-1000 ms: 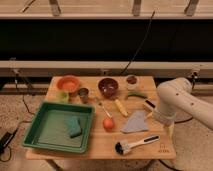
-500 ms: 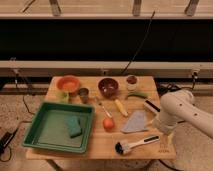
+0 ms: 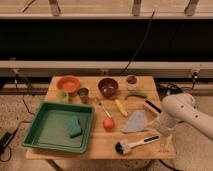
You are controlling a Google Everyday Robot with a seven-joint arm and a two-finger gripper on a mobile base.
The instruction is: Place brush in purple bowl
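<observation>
The brush lies flat near the table's front edge, black head to the left and white handle running right. At the back middle of the table stands the purple bowl, with nothing in it. My white arm reaches in from the right, and the gripper hangs low at its end, just above the right tip of the brush handle. It holds nothing and stands open. The arm's own bulk hides most of it.
A green tray with a green sponge fills the left front. Between the brush and the bowl lie a grey cloth, an orange fruit and a yellow item. An orange bowl and a white cup stand at the back.
My arm has swung down and forward along the table's right side, bringing the gripper closer to the brush handle. Nothing on the table has moved.
</observation>
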